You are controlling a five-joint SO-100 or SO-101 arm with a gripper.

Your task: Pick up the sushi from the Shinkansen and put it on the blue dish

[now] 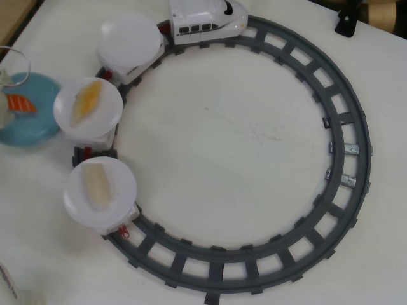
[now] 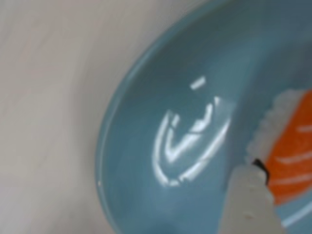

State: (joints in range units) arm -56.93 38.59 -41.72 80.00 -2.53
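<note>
The orange white-striped sushi (image 1: 20, 103) is over the round light-blue dish (image 1: 35, 127) at the table's left edge in the overhead view. Only a pale, translucent bit of my gripper (image 1: 4, 113) shows at that edge, against the sushi's left end. In the wrist view the blue dish (image 2: 161, 97) fills the middle and right of the frame. One whitish finger (image 2: 248, 204) touches the rice side of the sushi (image 2: 295, 146); the other finger is out of frame. The white Shinkansen (image 1: 206, 18) stands on the track at the top, pulling cars topped with white plates.
A grey circular track (image 1: 346, 127) rings the table's middle. The first white plate (image 1: 130, 39) is bare, the second (image 1: 105, 121) carries a yellow-orange piece (image 1: 86, 101), and the third (image 1: 121, 197) a pale cream piece (image 1: 97, 184). A black object (image 1: 346, 22) sits top right.
</note>
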